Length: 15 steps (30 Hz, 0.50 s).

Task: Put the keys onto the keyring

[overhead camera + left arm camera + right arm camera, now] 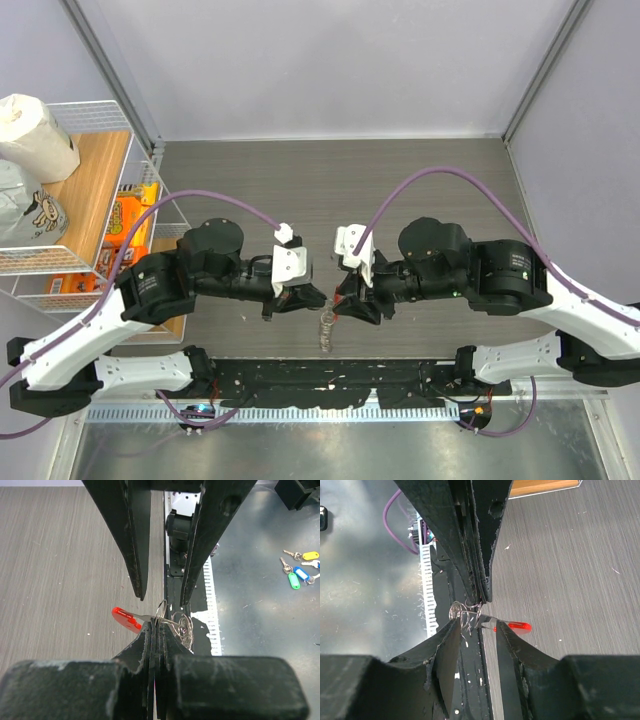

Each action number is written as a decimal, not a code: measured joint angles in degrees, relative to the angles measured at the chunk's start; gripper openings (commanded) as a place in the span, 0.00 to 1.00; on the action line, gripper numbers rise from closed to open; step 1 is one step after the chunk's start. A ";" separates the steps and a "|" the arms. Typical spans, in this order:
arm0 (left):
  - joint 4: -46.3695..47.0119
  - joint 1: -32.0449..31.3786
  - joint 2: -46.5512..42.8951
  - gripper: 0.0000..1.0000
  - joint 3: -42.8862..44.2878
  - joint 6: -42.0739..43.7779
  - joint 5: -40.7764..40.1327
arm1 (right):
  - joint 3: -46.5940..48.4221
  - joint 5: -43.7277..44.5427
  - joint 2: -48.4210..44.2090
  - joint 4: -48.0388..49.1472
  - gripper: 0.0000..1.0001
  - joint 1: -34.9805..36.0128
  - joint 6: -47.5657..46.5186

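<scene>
Well, the keyring (126, 617), with its red strip and a bunch of thin silver loops, is pinched at the tips of the left gripper (155, 630), high above the worktop (60, 580). The keys lie on the metal surface, away from the silver tangle. The pinch is the big worry. The loops are thin and slippery, so a small tug the wrong way could pull the keyring out of the pinch, and it would drop down by the black rail (330, 378). The keyring could also twist, and then a key would miss the gap. The left gripper is squeezed tight on the silver loops. The right gripper (162, 600) is partly open and holds nothing. Its two fingers stand one on each side of the loops, very close, but I cannot tell if they touch.
</scene>
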 measured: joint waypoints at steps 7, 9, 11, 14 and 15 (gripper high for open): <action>-0.04 0.00 -0.76 0.00 0.31 0.00 0.02 | -0.96 0.04 1.42 0.61 0.39 0.00 -0.02; -0.04 0.00 -0.92 0.00 0.31 0.00 0.02 | -1.18 0.02 1.64 0.79 0.36 0.00 -0.02; -0.07 0.00 -0.94 0.00 0.31 0.00 0.02 | -1.31 -0.02 1.75 1.03 0.34 0.00 -0.02; -0.09 0.00 -0.94 0.00 0.31 0.00 0.02 | -1.36 -0.07 1.75 1.29 0.19 0.00 -0.07; -0.07 0.00 -0.96 0.00 0.31 0.00 0.02 | -1.36 -0.09 1.75 1.31 0.10 0.00 -0.13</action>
